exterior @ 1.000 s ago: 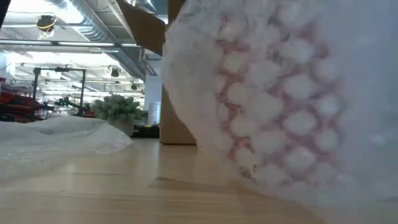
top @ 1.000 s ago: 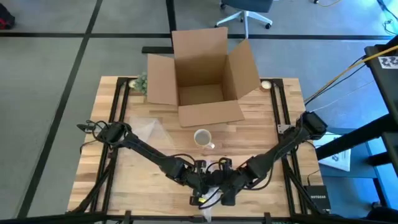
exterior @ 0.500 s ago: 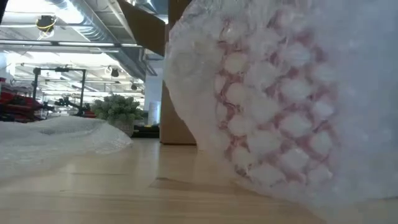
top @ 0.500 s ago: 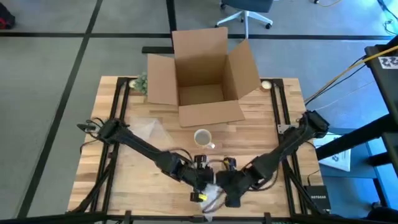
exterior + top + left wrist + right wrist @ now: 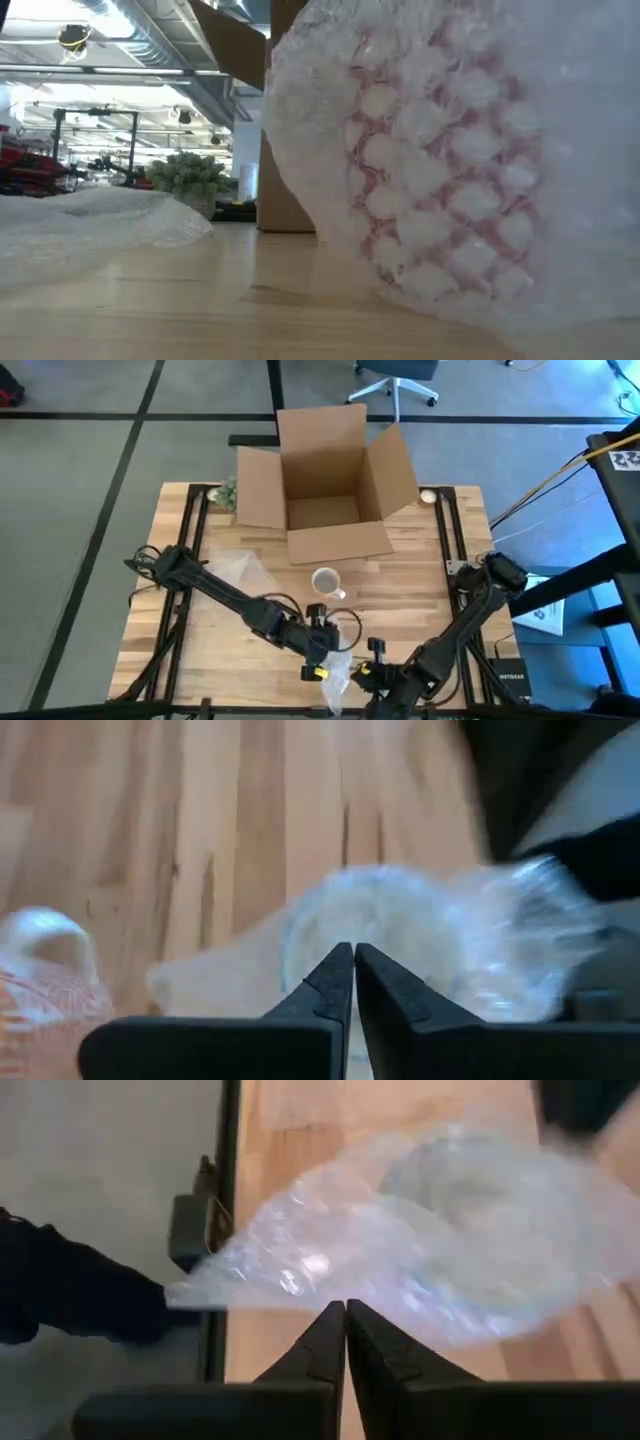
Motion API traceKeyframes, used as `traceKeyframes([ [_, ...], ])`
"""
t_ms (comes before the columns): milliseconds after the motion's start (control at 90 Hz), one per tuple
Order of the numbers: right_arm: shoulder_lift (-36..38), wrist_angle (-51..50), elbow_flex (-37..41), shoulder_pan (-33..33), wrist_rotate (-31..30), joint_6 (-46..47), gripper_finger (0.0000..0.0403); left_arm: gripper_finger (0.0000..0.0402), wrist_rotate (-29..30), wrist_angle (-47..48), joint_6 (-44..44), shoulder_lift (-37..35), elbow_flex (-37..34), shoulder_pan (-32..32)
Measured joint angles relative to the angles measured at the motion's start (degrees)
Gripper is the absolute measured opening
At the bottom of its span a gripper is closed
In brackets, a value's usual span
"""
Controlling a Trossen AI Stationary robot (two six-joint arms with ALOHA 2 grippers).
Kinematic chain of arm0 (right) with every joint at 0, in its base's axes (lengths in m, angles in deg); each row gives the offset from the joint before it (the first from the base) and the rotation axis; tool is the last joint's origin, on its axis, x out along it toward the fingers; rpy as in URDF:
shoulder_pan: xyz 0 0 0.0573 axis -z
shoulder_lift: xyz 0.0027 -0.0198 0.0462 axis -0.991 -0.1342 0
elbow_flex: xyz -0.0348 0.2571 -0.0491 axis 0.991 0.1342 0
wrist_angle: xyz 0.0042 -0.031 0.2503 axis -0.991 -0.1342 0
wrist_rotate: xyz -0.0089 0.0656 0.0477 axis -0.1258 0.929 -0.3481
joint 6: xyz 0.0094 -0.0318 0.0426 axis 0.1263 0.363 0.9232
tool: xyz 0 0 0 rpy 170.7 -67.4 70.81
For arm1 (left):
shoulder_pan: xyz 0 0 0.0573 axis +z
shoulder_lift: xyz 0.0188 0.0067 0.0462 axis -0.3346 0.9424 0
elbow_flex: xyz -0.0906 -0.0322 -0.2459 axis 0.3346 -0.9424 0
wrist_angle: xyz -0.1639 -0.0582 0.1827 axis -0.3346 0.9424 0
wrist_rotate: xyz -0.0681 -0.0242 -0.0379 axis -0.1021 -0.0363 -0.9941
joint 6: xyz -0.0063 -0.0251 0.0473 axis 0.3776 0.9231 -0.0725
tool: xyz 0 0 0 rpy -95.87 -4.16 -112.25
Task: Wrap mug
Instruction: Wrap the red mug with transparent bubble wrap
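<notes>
Left gripper [image 5: 322,660] and right gripper [image 5: 362,672], fingers pressed together on nothing, are by a mug wrapped in bubble wrap at the wooden table's [image 5: 420,595] near edge. Cardboard box [image 5: 325,485] is sitting open at the far side. Another mug is standing unwrapped just before the box. Second wrap piece [image 5: 238,572] is lying left of the mug.

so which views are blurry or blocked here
Low view: bubble wrap sits right against the lens, soft and filling the right side. Both wrist views: the wrap is smeared and out of focus. High view: sharp, mug and box clear.
</notes>
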Motion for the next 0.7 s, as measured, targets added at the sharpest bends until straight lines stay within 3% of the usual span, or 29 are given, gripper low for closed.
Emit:
traceKeyframes([
  [244,0.0,2.9,-0.6,3.7,-3.2,-5.2,0.0000,0.0000,0.0,-2.3,1.8,0.6,-3.8,-0.1],
  [511,-0.1,1.2,-0.8,9.5,5.8,-5.7,0.0000,0.0000,-2.0,-12.3,3.3,0.9,-10.4,-0.1],
  [700,0.1,-2.4,-0.8,12.5,12.2,-4.5,0.0000,0.0000,-3.2,-13.5,3.3,0.8,-11.2,-0.1],
])
